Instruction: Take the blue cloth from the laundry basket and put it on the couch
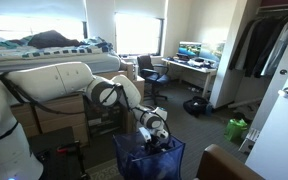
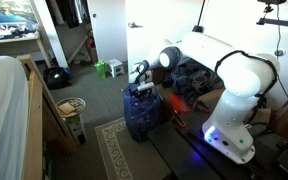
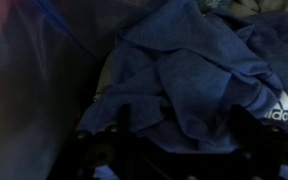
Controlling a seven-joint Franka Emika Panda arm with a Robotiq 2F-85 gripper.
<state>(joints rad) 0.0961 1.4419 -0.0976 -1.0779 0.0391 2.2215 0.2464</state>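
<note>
gripper (image 1: 158,140): lowered at the laundry basket (image 1: 142,162) mouth, fingers spread wide, gripping nothing
blue cloth (image 3: 184,80): crumpled inside the basket, just under the fingers, white logo at right
couch (image 1: 234,168): near right, beside the basket

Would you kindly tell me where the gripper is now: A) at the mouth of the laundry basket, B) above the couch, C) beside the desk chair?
A: in both exterior views the gripper sits at the top of the laundry basket, and the wrist view looks down on the blue cloth.
</note>
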